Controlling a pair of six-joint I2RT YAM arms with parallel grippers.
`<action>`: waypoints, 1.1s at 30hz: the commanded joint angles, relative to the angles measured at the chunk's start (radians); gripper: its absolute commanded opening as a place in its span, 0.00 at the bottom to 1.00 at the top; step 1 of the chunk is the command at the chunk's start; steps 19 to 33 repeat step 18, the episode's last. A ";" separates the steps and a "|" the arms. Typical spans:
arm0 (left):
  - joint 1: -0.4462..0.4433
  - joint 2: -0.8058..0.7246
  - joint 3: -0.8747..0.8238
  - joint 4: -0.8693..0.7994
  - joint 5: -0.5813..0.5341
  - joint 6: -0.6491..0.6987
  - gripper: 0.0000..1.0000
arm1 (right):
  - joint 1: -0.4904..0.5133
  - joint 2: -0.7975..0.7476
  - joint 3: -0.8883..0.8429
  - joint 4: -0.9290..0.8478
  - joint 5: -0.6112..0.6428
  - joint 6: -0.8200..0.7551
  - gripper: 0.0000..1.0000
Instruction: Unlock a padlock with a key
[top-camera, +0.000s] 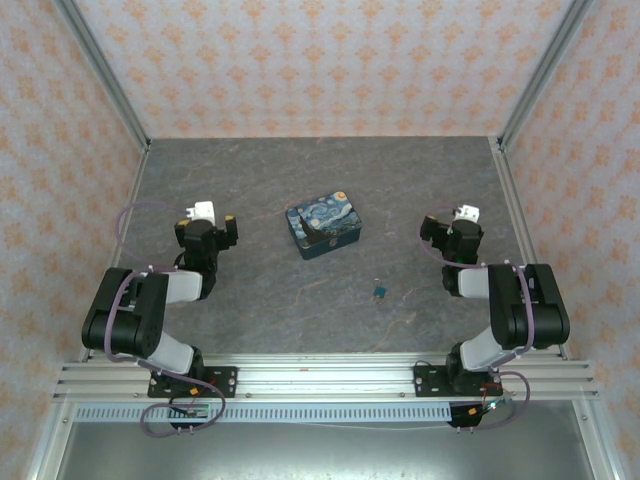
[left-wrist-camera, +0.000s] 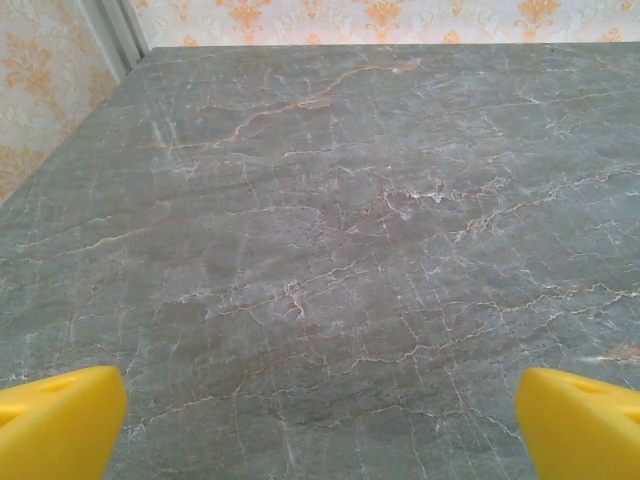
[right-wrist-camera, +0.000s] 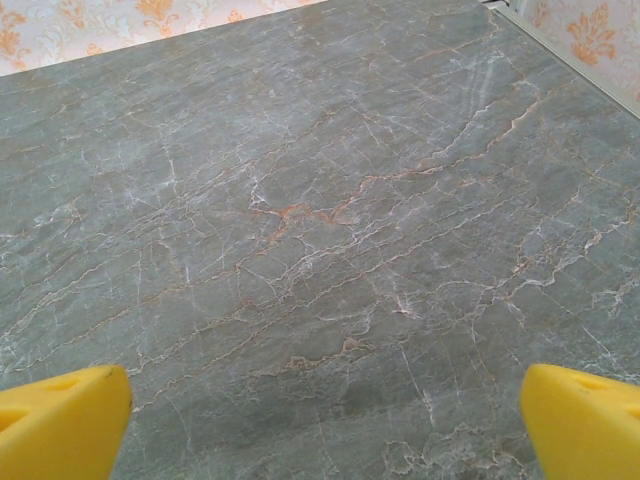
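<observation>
The padlock (top-camera: 380, 291) is a tiny teal lock with a pale shackle, lying on the grey marble table (top-camera: 260, 300) in front of the tin and between the two arms. I cannot make out the key. My left gripper (top-camera: 208, 214) hovers over the left of the table, well left of the padlock. Its yellow fingers (left-wrist-camera: 60, 425) stand wide apart and open over bare table (left-wrist-camera: 320, 250). My right gripper (top-camera: 450, 216) sits to the right of and beyond the padlock. It is open too, with yellow fingers (right-wrist-camera: 62, 420) spread over bare marble (right-wrist-camera: 320, 250).
A blue starry-night tin box (top-camera: 325, 222) stands mid-table, beyond the padlock. Patterned walls with metal posts (top-camera: 100, 70) close the back and both sides. An aluminium rail (top-camera: 330, 375) runs along the near edge.
</observation>
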 joint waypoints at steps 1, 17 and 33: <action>0.003 -0.006 0.010 -0.011 0.013 -0.010 1.00 | 0.005 -0.009 0.007 0.011 0.001 -0.017 0.99; 0.003 -0.005 0.010 -0.011 0.014 -0.011 1.00 | 0.018 -0.010 0.010 0.007 0.027 -0.026 0.99; 0.003 -0.005 0.010 -0.010 0.014 -0.010 1.00 | 0.019 -0.009 0.010 0.008 0.025 -0.024 0.99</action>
